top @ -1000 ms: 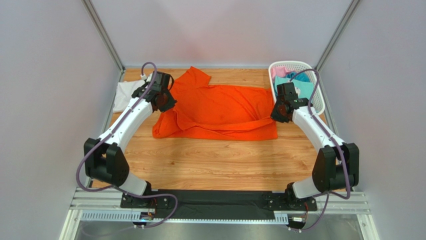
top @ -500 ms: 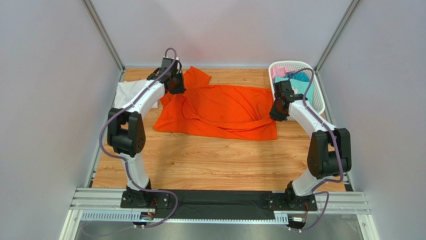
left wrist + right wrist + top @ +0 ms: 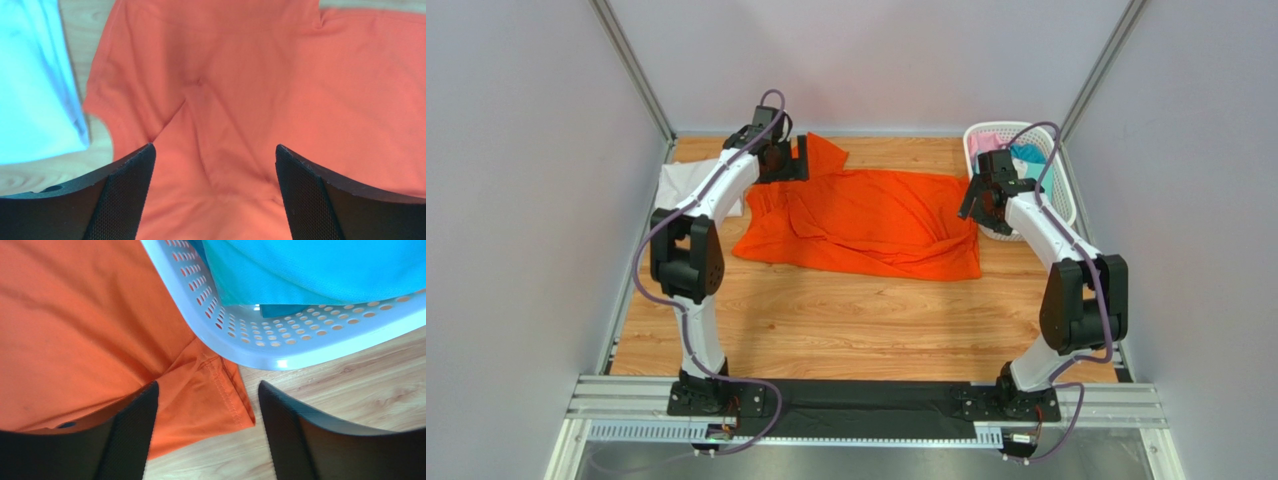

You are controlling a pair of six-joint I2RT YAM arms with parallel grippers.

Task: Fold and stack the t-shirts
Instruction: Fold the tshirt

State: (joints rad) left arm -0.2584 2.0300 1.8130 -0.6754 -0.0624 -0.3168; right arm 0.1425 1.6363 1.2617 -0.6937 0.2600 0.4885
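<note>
Two pincers hang wide open over one bright orange t-shirt (image 3: 866, 220), and we see neither gripping any cloth. The shirt lies spread but rumpled across the far half of the wood-grain bench (image 3: 856, 320), with soft creases fanning out from a sleeve seam. Our left pincer (image 3: 212, 155), its black fingers (image 3: 125, 200) faced with a fine mesh texture, hovers above the shirt's sleeve end, near a smooth white t-shirt (image 3: 35, 90) at the bench's left edge. Our right pincer (image 3: 207, 390) hovers above the stitched hem corner, which reaches the rounded wall of a white perforated plastic basket (image 3: 260, 347). Inside it lies a teal t-shirt (image 3: 310, 270) of fine knit, and a pink one (image 3: 986, 140) shows at the far end.
</note>
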